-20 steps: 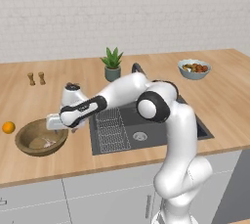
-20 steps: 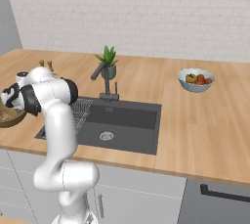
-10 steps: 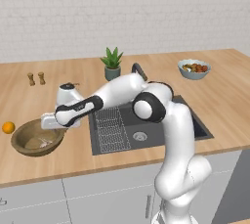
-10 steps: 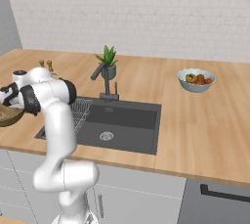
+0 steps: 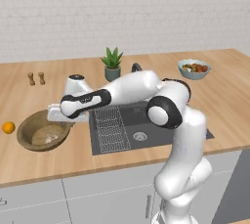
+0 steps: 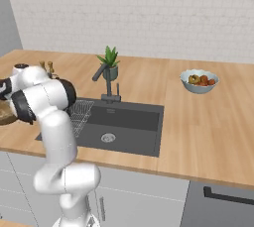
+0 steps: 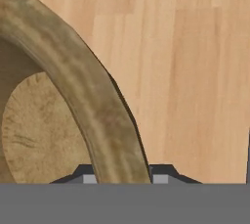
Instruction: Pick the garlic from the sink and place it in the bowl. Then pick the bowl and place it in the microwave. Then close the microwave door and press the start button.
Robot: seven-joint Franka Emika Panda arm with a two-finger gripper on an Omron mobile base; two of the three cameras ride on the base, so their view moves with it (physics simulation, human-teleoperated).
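Bowl (image 5: 44, 130): brown wood, streaked grain, paler tan floor, at left of the left base view. Counter (image 5: 224, 81): light honey wood planks. Sink (image 5: 146, 127): dark grey. Fruit (image 5: 8, 127) at far left: orange. Plant (image 5: 113, 57) at upper centre: green, grey pot. Wall (image 5: 122, 8): white brick.

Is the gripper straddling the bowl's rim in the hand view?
Yes. The bowl rim runs down between the two fingertips of the gripper, one inside and one outside it.
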